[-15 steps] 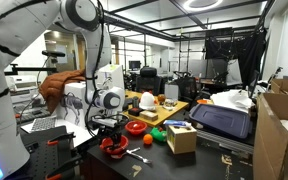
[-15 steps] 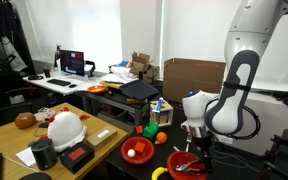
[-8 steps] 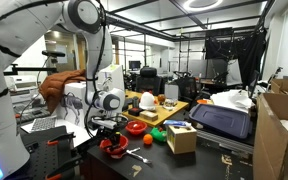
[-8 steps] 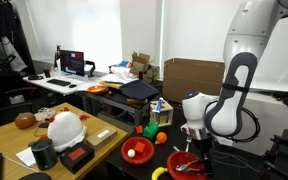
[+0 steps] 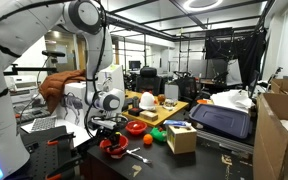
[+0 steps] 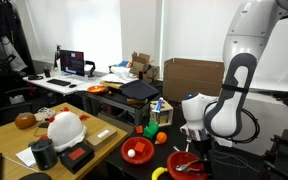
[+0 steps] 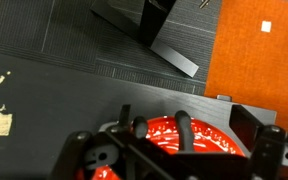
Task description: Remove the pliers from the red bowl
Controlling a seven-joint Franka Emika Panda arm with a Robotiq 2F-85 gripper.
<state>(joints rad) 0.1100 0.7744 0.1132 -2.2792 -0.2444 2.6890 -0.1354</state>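
- Two bowls stand near each other in an exterior view: the smaller bowl on the left, the wide red bowl on the right.
- Pliers lie inside the red bowl, partly seen from the wrist.
- Above that bowl hangs the gripper, fingers spread wide, holding nothing.
- No lettering is large enough to read.

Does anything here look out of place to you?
Yes: a small hand tool, the pliers, lies inside the shallow red bowl, an odd place for a tool. The gripper hangs open just above the bowl. I see nothing spilled or broken, though the pictures are small.
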